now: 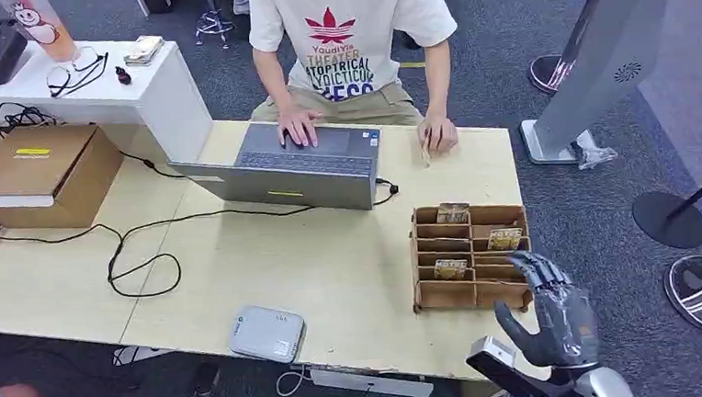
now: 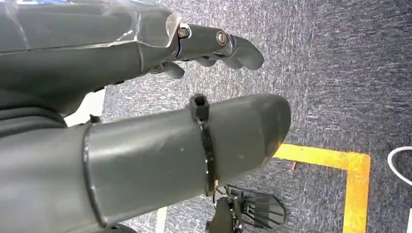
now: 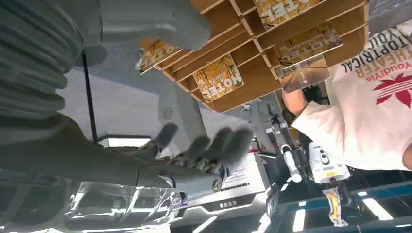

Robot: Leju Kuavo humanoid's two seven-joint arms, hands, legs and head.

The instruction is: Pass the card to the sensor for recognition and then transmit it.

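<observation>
So basically nothing's done on this one yet. Biggest thing in my head view is the light wood table (image 1: 333, 264), with a person's laptop (image 1: 290, 170) at the far side and the wooden card rack (image 1: 469, 258) near my right edge. The cards (image 1: 450, 269) are sitting in their slots, four that I can make out, except one in the person's fingers. The grey sensor box (image 1: 266, 333) is at the near edge, well apart from the rack to its right.

My right hand (image 1: 557, 310) hovers just beside the rack's near right corner, fingers spread, holding nothing. The right wrist cam looks at the slots with the printed cards in them, so I'd guess I'm lining up for the grab.

Left hand (image 2: 145, 111) hangs over the carpet, fingers loose, empty.

Left to do: pick a card, swipe it at the sensor, hand it over.
</observation>
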